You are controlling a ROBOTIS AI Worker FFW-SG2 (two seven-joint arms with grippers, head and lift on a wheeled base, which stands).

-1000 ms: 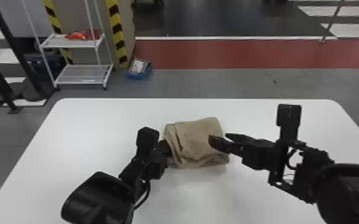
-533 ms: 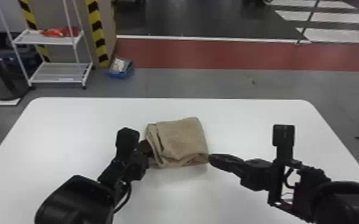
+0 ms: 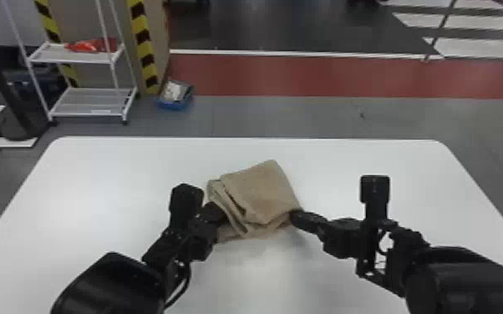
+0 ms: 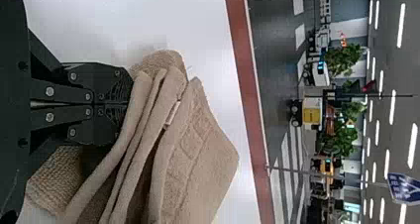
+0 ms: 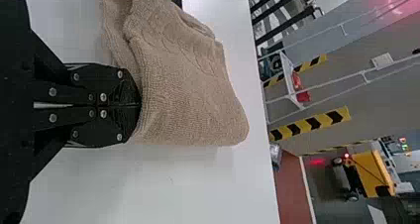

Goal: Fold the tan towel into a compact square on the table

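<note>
- One side of the towel [image 3: 263, 190], its left in the head view, has the left pincer [image 4: 130, 105] against it, clenched, the two fingers meeting at the tips among the loose folds; no cloth can be made out between them.
- The right pincer [image 5: 140, 105] is clenched too, its tips touching the towel's lower right corner in the head view, again with no cloth seen between them.
- The towel lies near the middle of the head view, already a small stack of layers, roughly square but skewed, with its far corner pointing up the frame.
- Along its left the layers gape and fan apart; a lower flap peeks out below the top fold.
- Likely trouble: if the two pincers press unevenly, the stack could twist further. Pushing in on the left may buckle those open layers rather than tuck them.
- Lifting the left pincer out could snag a fold and drag it open, since the tips sit so close in among them.
- Around it spreads the white surface [image 3: 108, 179], smooth-looking, so the whole bundle may slide instead of squaring up.
- Beyond, at upper left, stands a white rack [image 3: 87, 102].
</note>
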